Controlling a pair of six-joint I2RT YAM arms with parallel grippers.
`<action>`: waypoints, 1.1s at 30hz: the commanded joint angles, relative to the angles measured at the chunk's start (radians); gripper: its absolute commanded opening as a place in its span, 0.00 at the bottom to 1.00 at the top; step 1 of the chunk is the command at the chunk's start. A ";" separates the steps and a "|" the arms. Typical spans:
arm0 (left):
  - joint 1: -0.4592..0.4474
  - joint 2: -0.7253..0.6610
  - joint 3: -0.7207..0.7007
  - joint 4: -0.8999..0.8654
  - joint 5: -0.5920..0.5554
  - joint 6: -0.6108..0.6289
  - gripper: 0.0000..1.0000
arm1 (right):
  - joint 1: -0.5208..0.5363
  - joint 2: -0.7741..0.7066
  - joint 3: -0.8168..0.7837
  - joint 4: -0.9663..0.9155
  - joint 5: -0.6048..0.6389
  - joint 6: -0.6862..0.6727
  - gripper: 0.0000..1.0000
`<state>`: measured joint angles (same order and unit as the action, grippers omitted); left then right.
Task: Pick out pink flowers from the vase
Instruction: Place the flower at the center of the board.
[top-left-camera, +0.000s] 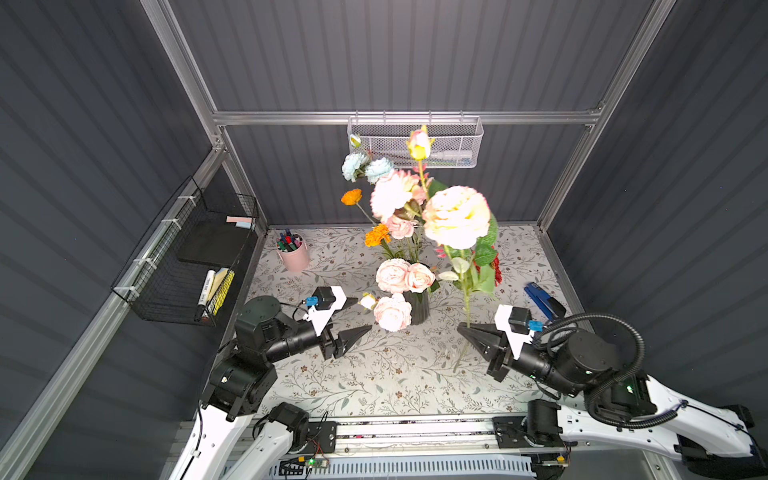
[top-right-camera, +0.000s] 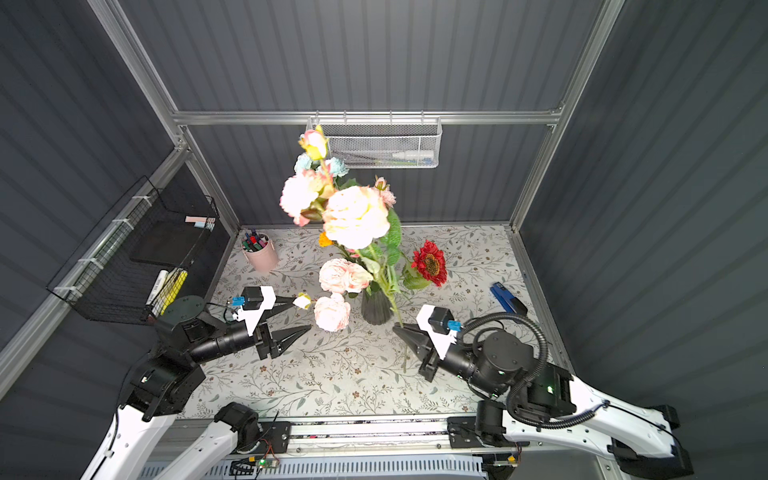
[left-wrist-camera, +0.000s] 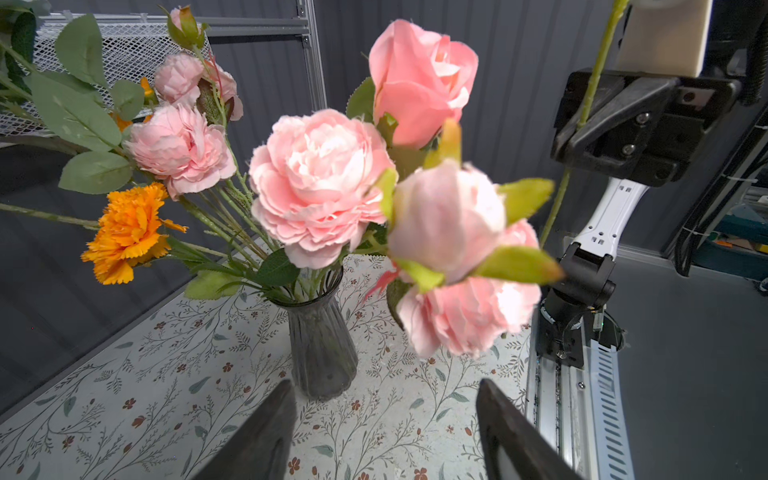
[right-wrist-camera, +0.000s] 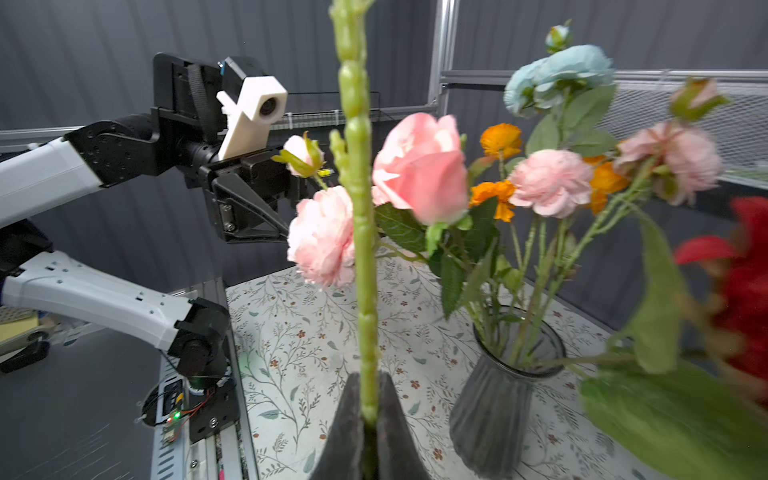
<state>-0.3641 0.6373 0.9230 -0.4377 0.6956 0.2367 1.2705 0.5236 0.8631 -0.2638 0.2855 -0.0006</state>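
My right hand (top-left-camera: 460, 328) is clenched on the thin green stem (right-wrist-camera: 362, 257) of a pink flower (top-left-camera: 456, 216); its big pale bloom stands high above the hand, nearly upright; the stem's lower end hangs below my fingers over the table (top-left-camera: 374, 386), outside the vase (top-left-camera: 419, 311) and just beside it on my right. My left hand (top-left-camera: 364, 314) is released, its two fingers spread with nothing between them, pointing at the vase from the other side; a small pink bud (top-left-camera: 368, 300) sits right at the tip of one finger, and I cannot tell whether they touch. The vase stands upright near the middle of the table, between my two hands; the other pink flowers (left-wrist-camera: 320, 187) are in it, three full blooms leaning low toward my left hand, more of them higher at the back among orange blooms (left-wrist-camera: 124, 232) and pale blue ones (right-wrist-camera: 557, 75). A red bloom (top-right-camera: 430, 262) hangs low near the vase on my right; a pink cup of pens (top-left-camera: 294, 254) stands well apart at the back left of the table.
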 joint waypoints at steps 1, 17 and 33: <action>-0.004 0.013 -0.035 0.066 0.003 0.008 0.70 | 0.001 -0.076 -0.016 -0.083 0.206 0.003 0.00; -0.004 0.073 -0.157 0.241 -0.136 0.016 0.67 | 0.001 -0.123 0.069 -0.412 0.818 0.212 0.00; -0.004 0.171 -0.162 0.382 -0.186 -0.120 0.65 | -0.697 0.060 0.014 -0.278 0.066 0.251 0.00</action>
<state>-0.3641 0.8192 0.7757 -0.1116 0.5343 0.1604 0.7025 0.5682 0.9058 -0.6327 0.6392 0.2310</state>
